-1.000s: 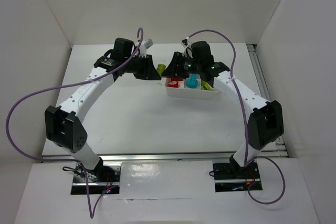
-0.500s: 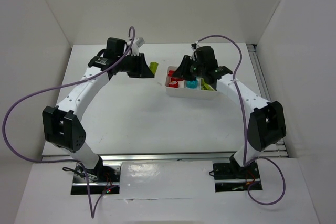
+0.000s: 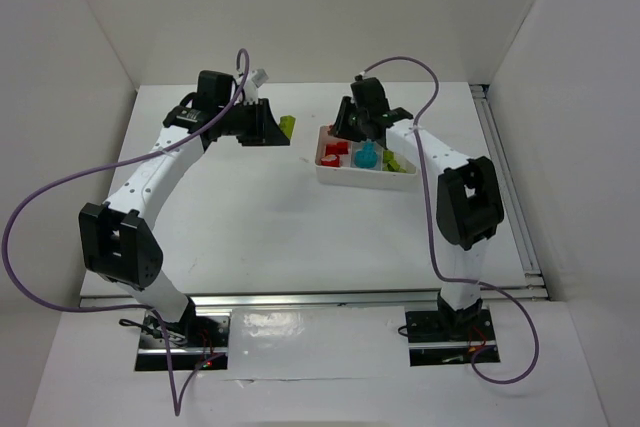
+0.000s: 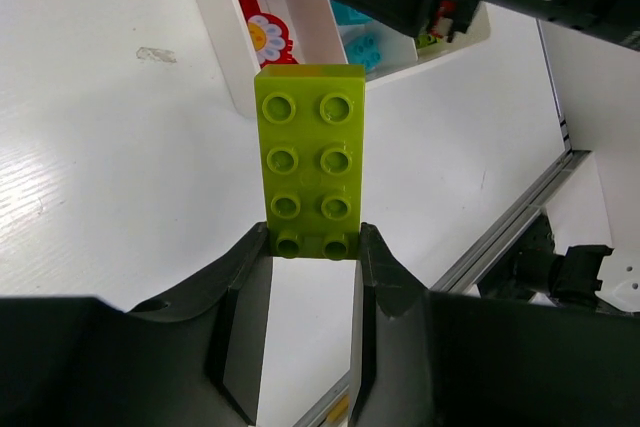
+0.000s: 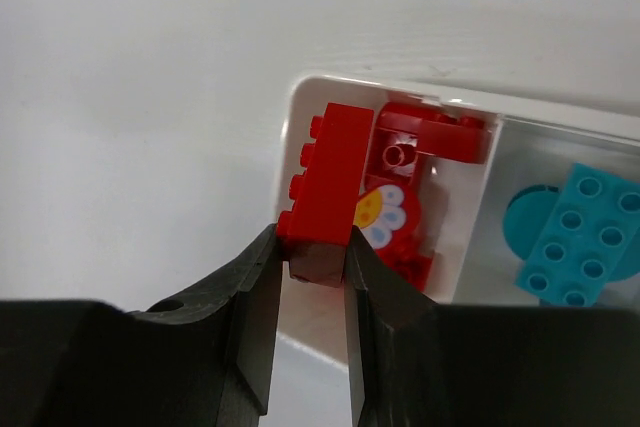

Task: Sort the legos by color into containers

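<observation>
The left gripper is pinched on one short end of a yellow-green brick, held off the table to the left of the tray, most of its length jutting past the fingertips. It looks light, rigid and glossy, so an end grip may let it pivot; flat side walls nearer the middle would be a surer hold than the studs. The right gripper clamps a red brick by its studded face and the face opposite above the tray's left-end wall, beside the compartment of red pieces; whether it clears the rim is hard to tell. The white table is smooth, likely letting dropped bricks skid, and white walls close in behind and beside the tray.
</observation>
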